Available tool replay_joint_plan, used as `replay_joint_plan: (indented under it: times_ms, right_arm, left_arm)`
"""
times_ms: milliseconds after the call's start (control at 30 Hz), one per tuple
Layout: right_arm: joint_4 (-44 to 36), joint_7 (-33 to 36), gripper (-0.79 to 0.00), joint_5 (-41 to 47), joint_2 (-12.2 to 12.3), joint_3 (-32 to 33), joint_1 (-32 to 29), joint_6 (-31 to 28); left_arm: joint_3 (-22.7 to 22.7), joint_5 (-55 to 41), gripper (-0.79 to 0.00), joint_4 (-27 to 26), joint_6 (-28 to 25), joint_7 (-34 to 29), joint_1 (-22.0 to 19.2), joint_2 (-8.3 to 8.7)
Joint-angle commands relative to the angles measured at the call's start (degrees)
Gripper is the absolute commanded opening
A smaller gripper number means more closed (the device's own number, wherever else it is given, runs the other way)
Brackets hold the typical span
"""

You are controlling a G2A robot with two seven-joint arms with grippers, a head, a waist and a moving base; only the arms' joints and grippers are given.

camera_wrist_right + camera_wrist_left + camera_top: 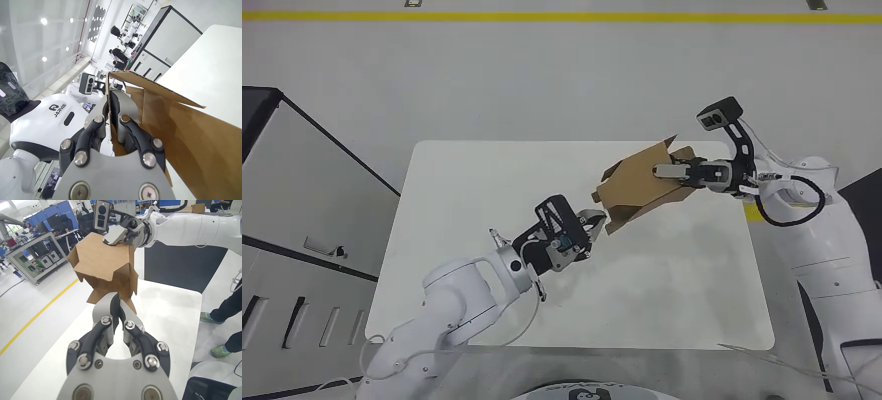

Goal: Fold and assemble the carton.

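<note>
Above the far right part of the white counter [492,250], the brown carton [642,185] hangs in the air. It is tilted and partly formed into a box, with its flaps spread open. The top view places it between the two arms, with one corner pointing toward the near arm. It does not make plain how high the carton sits.

The left wrist view shows what the top view leaves unclear: the carton is lifted clear of the counter, its open end faces that camera, and the lower flaps hang down.

The right end effector [667,170] grips the carton at its far side. The right wrist view shows the grip closely, with a single cardboard wall edge pinched between the black pads [115,104] and the carton's inside stretching away beyond them. In the left wrist view, one pale finger of this end effector lies on the carton's upper face.

The left end effector [116,300] is closed, its pads pressed together with nothing seen between them. Its tips are right at a lower flap, but I cannot tell whether they touch it.
</note>
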Motion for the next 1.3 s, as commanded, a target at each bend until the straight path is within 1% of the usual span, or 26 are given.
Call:
replay_joint_plan:
  times_ms: [0, 267, 700, 1133, 1267]
  right_arm:
    - [-0.25, 0.32, -0.785, -0.56, 0.01, -0.09, 0.06, 0.32]
    - [-0.99, 1.27, -0.785, -5.08, 0.23, -0.59, 0.55, 1.27]
    - [-1.76, 4.08, -0.785, -2.18, 0.07, -2.09, 1.07, 4.07]
    - [-4.33, 5.9, -0.785, -2.85, 0.55, -2.65, 0.93, 5.88]
    - [-4.63, 6.34, -0.785, -3.1, 0.75, -2.86, 0.88, 6.32]
  left_arm:
    - [-0.08, 0.08, -0.785, -0.08, 0.06, -0.02, -0.03, 0.02]
    - [-0.35, 0.35, -0.785, -0.42, -0.24, -0.19, 0.08, 0.13]
    - [-0.87, 1.61, -0.785, -0.39, 0.22, 1.72, 0.91, 0.3]
    - [-2.62, 3.64, -0.785, -0.8, 1.0, 3.98, 2.11, 0.58]
    - [-2.88, 4.91, -0.785, -0.94, 0.9, 3.81, 2.27, 0.67]
